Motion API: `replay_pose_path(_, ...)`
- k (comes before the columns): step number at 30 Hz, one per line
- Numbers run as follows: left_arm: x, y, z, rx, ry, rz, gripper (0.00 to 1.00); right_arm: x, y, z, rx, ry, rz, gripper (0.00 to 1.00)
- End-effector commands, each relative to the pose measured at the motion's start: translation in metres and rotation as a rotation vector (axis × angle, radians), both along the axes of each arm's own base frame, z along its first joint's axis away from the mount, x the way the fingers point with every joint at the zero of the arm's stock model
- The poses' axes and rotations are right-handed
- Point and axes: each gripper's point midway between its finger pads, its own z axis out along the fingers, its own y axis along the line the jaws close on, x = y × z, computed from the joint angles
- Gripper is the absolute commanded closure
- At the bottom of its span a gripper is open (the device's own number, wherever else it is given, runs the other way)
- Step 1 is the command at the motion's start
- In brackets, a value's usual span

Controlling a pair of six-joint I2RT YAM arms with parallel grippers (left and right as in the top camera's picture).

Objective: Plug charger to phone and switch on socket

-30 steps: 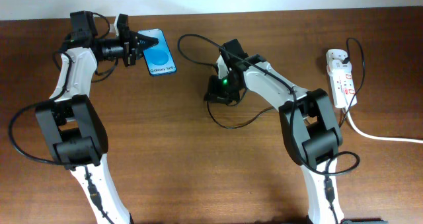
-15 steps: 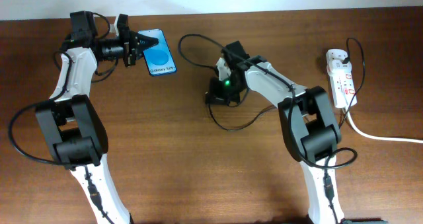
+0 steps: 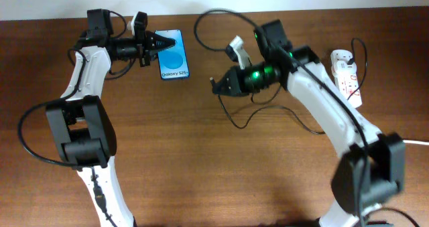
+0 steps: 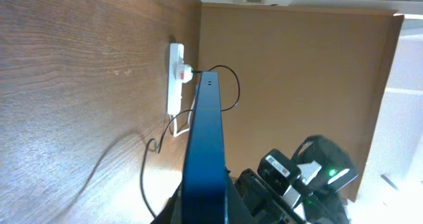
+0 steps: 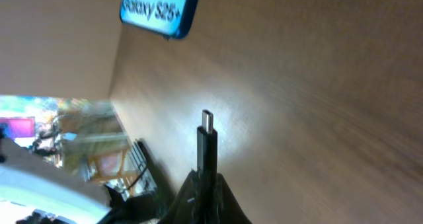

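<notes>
Currently your left tool (image 3: 155, 42) is closed on the phone (image 3: 174, 53), pinching it at the end away from the dark "Galaxy" text. From the left wrist the phone shows edge-on as a dark blue slab rising from between the fingers. The phone is over the far left-centre of the wooden surface (image 3: 201, 173), blue screen up in the overhead view. It does not lie flat on the wood but is held well above it. Your right tool (image 3: 214, 85) is pressed around the charger (image 5: 206, 151), gripping the black plug body so that the small metal tip sticks out past the fingers. In the right wrist view that tip points up toward the text end of the phone, with a stretch of bare wood between them, so plug and phone are apart. Overhead, the right tool is to the right of the phone and a little nearer to you, and the thin black cable trails off beneath the right arm in a loose loop. The socket (image 3: 346, 78) lies well apart at the far right of the surface, with its white adapter (image 3: 339, 55) at the far end, red marks along its face, and its thick white cord (image 3: 385, 138) running off the right edge.
</notes>
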Motion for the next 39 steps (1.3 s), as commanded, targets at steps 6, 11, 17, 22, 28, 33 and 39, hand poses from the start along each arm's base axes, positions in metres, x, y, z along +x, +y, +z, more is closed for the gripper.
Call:
replay_pose_path(6, -0.016, -0.048, 0.013, -0.039, -0.024, -0.118, 1.00, -0.027, -0.005, 0.007, 0.193, -0.076, -0.227, 0.96)
replay_pose_path(11, -0.014, -0.048, 0.009, -0.018, 0.004, -0.100, 1.00, -0.017, 0.026, 0.009, 0.249, -0.042, -0.292, 0.96)
replay_pose_path(17, -0.011, -0.047, 0.010, -0.016, -0.022, -0.099, 1.00, -0.014, 0.055, -0.006, 0.296, 0.045, -0.303, 0.96)
replay_pose_path(22, -0.010, -0.048, 0.011, -0.016, -0.042, -0.100, 1.00, -0.013, 0.056, -0.005, 0.302, 0.032, -0.300, 0.96)
replay_pose_path(28, -0.011, -0.049, 0.013, -0.025, -0.046, -0.108, 1.00, -0.013, 0.063, -0.009, 0.332, 0.037, -0.250, 0.96)
replay_pose_path(33, -0.013, -0.051, 0.022, -0.062, -0.095, -0.139, 1.00, -0.013, 0.065, -0.008, 0.340, 0.031, -0.242, 0.96)
replay_pose_path(39, -0.018, -0.051, 0.030, -0.107, -0.105, -0.172, 1.00, -0.013, 0.065, -0.007, 0.345, 0.025, -0.241, 0.96)
